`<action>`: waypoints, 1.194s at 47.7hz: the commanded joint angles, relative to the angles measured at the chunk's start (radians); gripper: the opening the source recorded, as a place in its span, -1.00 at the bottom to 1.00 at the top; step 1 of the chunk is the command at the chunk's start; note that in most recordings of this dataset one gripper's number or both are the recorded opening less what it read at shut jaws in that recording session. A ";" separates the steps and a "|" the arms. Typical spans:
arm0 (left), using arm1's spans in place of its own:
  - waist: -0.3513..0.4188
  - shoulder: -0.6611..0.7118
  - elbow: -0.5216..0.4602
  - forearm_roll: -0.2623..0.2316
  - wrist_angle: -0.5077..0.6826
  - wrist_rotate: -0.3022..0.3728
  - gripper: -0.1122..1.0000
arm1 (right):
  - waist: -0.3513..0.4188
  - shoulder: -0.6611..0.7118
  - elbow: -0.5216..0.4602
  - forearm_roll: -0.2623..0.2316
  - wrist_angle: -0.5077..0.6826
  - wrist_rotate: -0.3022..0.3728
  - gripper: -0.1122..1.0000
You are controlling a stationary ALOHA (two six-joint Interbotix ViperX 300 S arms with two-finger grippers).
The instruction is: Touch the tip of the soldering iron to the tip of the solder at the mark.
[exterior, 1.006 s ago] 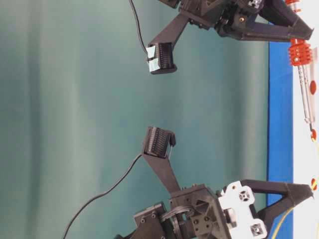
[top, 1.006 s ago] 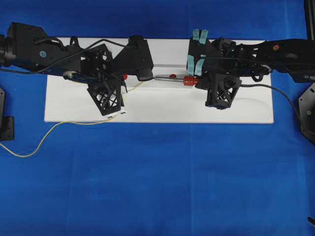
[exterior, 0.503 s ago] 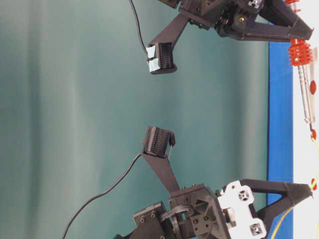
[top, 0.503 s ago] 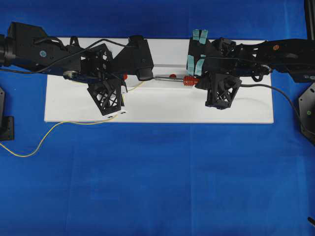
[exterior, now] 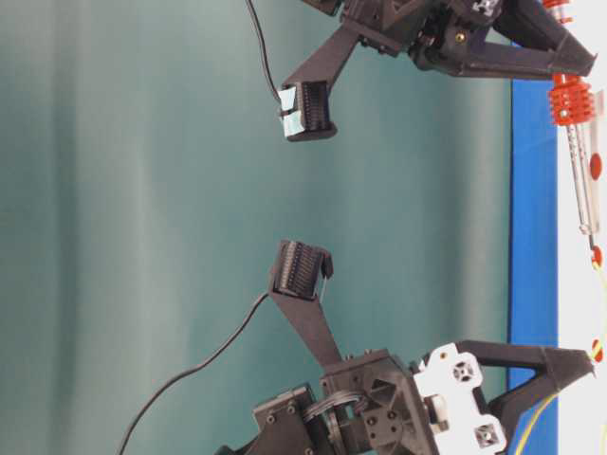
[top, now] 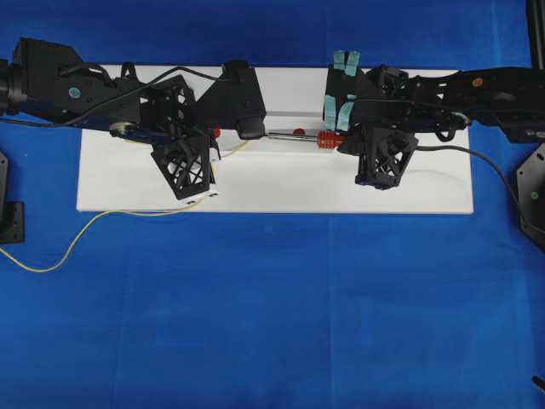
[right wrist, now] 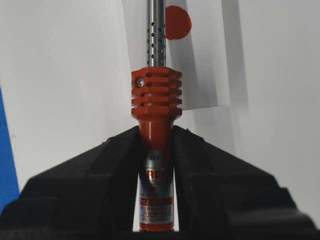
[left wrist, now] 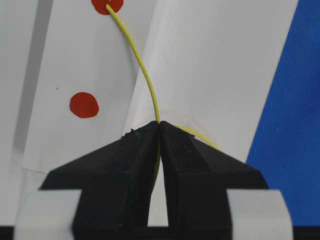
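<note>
The soldering iron (top: 298,136) lies level over the white board, pointing left, and my right gripper (right wrist: 156,131) is shut on its red-and-silver handle just behind the red ribbed collar (right wrist: 156,92). My left gripper (left wrist: 159,124) is shut on the thin yellow solder (left wrist: 142,70), whose free end rests on a red mark (left wrist: 106,5) at the top edge of the left wrist view. From table level the iron's shaft (exterior: 581,180) ends right beside a red mark (exterior: 596,254). I cannot tell whether the tips touch. In the overhead view the left arm hides that spot.
The white board (top: 272,192) lies on blue cloth. Other red dots (left wrist: 84,105) (right wrist: 177,22) mark a paper strip on it. Slack solder (top: 85,226) trails off the board's front left. The iron's black cord (top: 494,166) runs off to the right.
</note>
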 commanded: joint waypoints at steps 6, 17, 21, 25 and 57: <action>0.002 -0.011 -0.023 0.002 -0.003 0.002 -0.77 | -0.002 -0.009 -0.023 -0.002 -0.003 0.002 -0.68; 0.003 -0.071 -0.002 0.002 0.015 0.002 -0.77 | -0.002 -0.009 -0.023 -0.002 -0.003 0.002 -0.68; 0.003 -0.126 0.021 0.002 0.029 0.000 -0.77 | -0.002 -0.009 -0.023 -0.002 -0.005 0.002 -0.68; 0.003 -0.179 0.051 0.002 0.031 -0.002 -0.77 | -0.002 -0.009 -0.023 -0.002 -0.005 0.002 -0.68; 0.002 -0.337 0.169 0.002 0.012 -0.011 -0.77 | -0.015 -0.101 0.034 -0.003 -0.003 0.002 -0.68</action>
